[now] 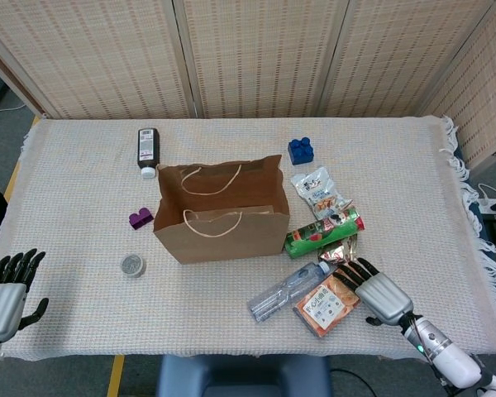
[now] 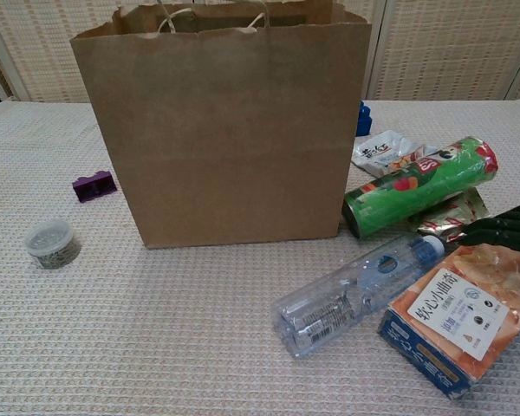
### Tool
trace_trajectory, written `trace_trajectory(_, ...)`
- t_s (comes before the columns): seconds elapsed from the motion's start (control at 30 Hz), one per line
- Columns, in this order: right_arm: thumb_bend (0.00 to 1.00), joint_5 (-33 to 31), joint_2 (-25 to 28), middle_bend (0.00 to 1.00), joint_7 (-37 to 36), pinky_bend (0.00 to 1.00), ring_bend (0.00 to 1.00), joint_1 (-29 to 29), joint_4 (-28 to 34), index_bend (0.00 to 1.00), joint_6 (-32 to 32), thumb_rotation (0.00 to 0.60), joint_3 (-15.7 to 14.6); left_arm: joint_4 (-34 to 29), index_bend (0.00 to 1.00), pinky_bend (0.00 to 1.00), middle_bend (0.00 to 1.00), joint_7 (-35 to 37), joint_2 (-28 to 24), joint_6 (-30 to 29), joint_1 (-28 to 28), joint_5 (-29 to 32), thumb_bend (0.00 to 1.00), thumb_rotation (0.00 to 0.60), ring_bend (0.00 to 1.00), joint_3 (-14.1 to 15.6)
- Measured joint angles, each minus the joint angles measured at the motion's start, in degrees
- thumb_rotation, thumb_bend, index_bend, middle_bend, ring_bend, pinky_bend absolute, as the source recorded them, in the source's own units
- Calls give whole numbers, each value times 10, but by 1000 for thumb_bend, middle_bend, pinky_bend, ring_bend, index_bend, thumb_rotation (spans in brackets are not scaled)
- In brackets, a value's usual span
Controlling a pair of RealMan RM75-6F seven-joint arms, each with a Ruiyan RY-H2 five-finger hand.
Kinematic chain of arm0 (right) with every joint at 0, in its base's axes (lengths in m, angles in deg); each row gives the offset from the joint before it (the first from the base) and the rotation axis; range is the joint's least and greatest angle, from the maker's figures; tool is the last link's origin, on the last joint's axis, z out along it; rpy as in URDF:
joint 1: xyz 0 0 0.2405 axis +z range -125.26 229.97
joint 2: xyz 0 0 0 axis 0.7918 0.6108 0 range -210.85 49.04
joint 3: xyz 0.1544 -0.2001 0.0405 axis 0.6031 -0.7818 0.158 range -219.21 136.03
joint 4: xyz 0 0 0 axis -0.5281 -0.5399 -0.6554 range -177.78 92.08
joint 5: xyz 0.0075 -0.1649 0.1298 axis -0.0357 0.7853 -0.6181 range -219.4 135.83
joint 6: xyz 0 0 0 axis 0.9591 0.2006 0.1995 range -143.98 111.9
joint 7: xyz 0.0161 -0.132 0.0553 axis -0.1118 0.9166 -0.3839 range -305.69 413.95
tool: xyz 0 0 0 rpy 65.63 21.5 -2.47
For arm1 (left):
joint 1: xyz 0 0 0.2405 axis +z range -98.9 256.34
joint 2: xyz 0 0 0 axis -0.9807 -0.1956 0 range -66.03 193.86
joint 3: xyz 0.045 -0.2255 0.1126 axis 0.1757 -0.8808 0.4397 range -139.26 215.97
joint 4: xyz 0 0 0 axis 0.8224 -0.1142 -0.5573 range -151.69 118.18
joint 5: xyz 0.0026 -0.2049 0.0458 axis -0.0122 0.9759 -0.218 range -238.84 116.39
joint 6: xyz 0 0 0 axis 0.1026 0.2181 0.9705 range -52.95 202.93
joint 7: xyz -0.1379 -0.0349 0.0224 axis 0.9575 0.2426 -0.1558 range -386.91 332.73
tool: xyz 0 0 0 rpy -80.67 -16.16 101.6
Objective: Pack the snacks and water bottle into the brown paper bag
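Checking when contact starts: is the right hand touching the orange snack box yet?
Cannot tell. In the head view the right hand overlaps the orange snack box at its far corner; the chest view shows only dark fingers above it, neither contact nor gap plain.

1. Head view sits high up, looking steeply down on the whole surface (image 1: 83,273), with the screens along the top of the frame.
2. Chest view is low and close, facing straight ahead at the brown paper bag (image 2: 225,130), which fills the upper middle.
3. Both share the bag, water bottle (image 2: 355,290) and snacks on the right.
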Motion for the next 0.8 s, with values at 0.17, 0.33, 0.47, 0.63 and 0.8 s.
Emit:
trace_trajectory(0.17, 0, -36, -14, 0, 29, 0, 0, 9, -5, 0, -32, 600, 4, 0, 0, 44, 0, 2, 0, 1, -1, -1, 354, 600, 0, 0)
trace_trajectory(0.33, 0, -67, -26, 0, 60, 0, 0, 21, -1, 0, -54, 600, 10, -1, 0, 43, 0, 7, -2, -2, 0, -1, 354, 600, 0, -1)
trace_trajectory(0.47, 0, -79, -34, 0, 71, 0, 0, 24, 3, 0, -53, 600, 14, 0, 0, 43, 0, 11, -3, -4, 1, -3, 355, 600, 0, -1)
trace_trajectory(0.63, 0, -82, -38, 0, 74, 0, 0, 25, 6, 0, -39, 600, 16, 1, 0, 43, 0, 10, -3, -5, 1, -4, 354, 600, 0, -1)
trace_trajectory(0.8, 0, -89, -43, 0, 78, 0, 0, 29, 6, 0, -39, 600, 16, 0, 0, 44, 0, 9, -3, -5, 1, -4, 355, 600, 0, -1)
